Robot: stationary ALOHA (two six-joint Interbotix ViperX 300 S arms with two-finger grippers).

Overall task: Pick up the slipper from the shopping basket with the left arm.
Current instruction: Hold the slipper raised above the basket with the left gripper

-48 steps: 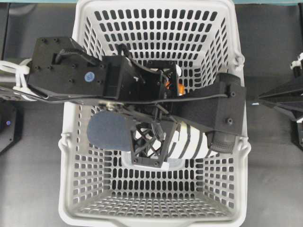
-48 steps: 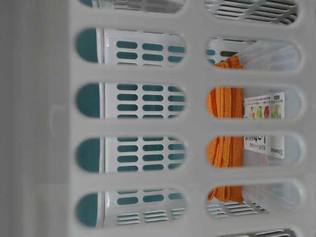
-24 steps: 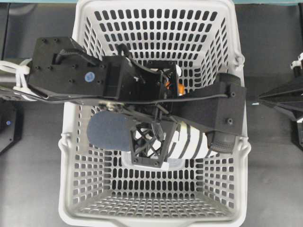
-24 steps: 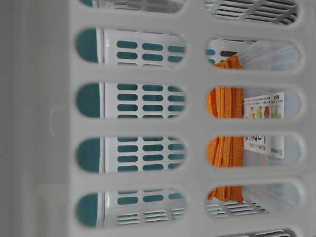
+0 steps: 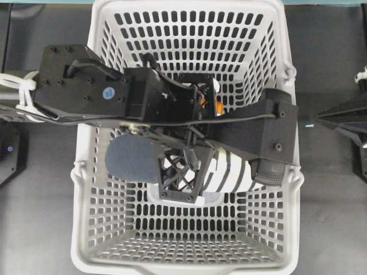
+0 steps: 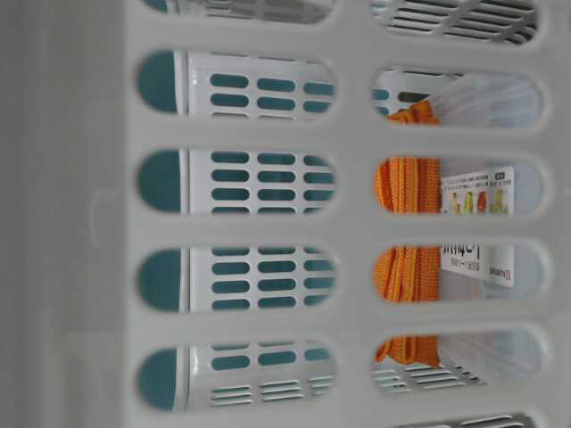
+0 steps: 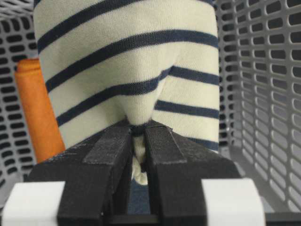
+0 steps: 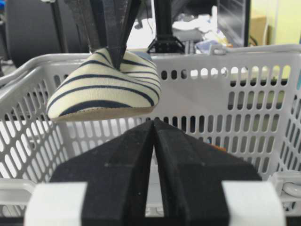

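The slipper [image 5: 131, 159], navy insole and cream toe with navy stripes, hangs inside the light grey shopping basket [image 5: 86, 189]. My left gripper [image 5: 184, 165] reaches down from the black left arm [image 5: 86, 86] and is shut on a pinch of the slipper's striped fabric [image 7: 127, 61]; in the left wrist view the gripper [image 7: 138, 129] squeezes it. In the right wrist view the slipper [image 8: 106, 89] is lifted near the height of the basket rim [image 8: 225, 52]. My right gripper [image 8: 154, 123] is shut and empty outside the basket, also seen overhead [image 5: 321, 119].
A folded orange cloth [image 7: 37, 108] in a clear labelled package stands in the basket beside the slipper; it shows through the wall slots at table level [image 6: 406, 267]. The slotted basket walls [image 7: 263, 70] stand close around the left gripper. Dark tabletop [image 5: 40, 217] surrounds the basket.
My right gripper has drawn back slightly toward the right edge of the overhead view. The left gripper and the slipper have not visibly moved.
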